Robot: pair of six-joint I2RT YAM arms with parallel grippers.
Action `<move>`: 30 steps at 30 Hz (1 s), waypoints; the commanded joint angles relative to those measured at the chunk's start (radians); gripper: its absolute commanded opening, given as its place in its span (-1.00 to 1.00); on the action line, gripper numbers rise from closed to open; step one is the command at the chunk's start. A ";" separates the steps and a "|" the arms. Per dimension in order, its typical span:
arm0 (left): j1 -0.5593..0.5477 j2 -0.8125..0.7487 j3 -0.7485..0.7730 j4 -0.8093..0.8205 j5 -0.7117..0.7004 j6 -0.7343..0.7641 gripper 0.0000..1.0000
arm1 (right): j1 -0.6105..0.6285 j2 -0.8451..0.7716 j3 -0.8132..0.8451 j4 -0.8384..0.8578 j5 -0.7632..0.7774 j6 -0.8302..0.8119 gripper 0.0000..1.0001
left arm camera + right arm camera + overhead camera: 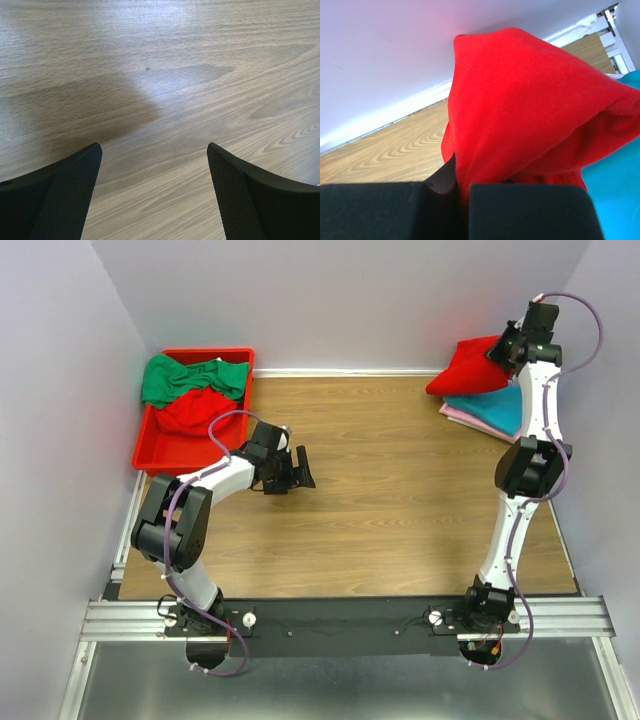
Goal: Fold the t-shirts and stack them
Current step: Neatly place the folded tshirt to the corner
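Right gripper (462, 187) at the far right corner, jaws pinched tight on a fold of the red t-shirt (463, 372). The cloth bulges up and away from the fingertips and hangs over the teal t-shirt (500, 410), which lies on the pink t-shirt (458, 416). Left gripper (291, 471) mid-table, jaws spread wide, holding nothing, above the bare wooden table (200, 75). Green t-shirt (190, 378) heaped in the red bin (148, 454), far left.
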 commanded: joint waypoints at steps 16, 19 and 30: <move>-0.002 -0.022 -0.007 -0.011 -0.018 0.001 0.87 | -0.102 -0.104 -0.099 0.052 -0.019 -0.034 -0.97; -0.002 -0.022 -0.007 -0.011 -0.016 0.001 0.87 | -0.105 -0.101 -0.110 0.051 0.027 -0.069 -0.97; -0.002 -0.057 -0.003 -0.011 -0.035 0.007 0.87 | -0.111 -0.161 -0.219 0.049 0.344 -0.120 0.59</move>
